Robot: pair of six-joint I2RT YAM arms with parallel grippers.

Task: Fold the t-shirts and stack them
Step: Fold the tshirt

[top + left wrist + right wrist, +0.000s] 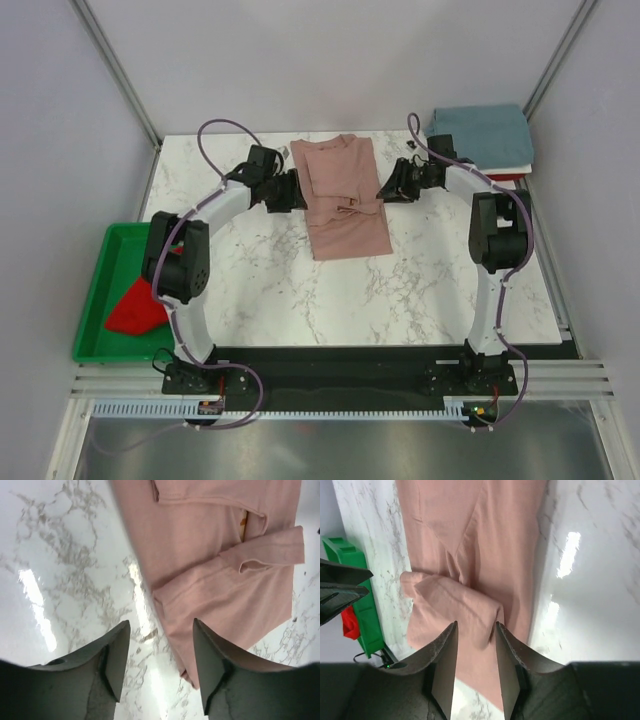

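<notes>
you have three t-shirts in view, one of each colour. the dusty-pink soft cloth t-shirt [345,200] lies at the middle of the glossy white marble-patterned tabletop [250,270]. it is folded into one long narrow strip, and its surface is smooth with stitched hems. one short sleeve is turned inward and lies across the strip about halfway along. the left wrist view shows a small speck of orange print through a slit in the fold.

the bright red crumpled t-shirt [135,308] sits in a loose heap inside the single green plastic tray [100,255], a shallow rectangle at the table's left edge. the grey-blue folded t-shirt [485,135] rests as a flat square at the far right corner. a thin red and white edge shows under it, and you cannot tell what that is.

you have two white arms, each trailing one purple cable, and they reach in from either side of the pink strip. your left gripper [160,630] has two dark matte wedge-shaped fingers spread wide. it holds nothing: one finger is over bare marble and the other is over the shirt's long edge. your right gripper [476,627] hangs above the folded-in sleeve with its two fingers a narrow gap apart. the cloth seen through that gap lies flat on the table and is not pinched.
</notes>
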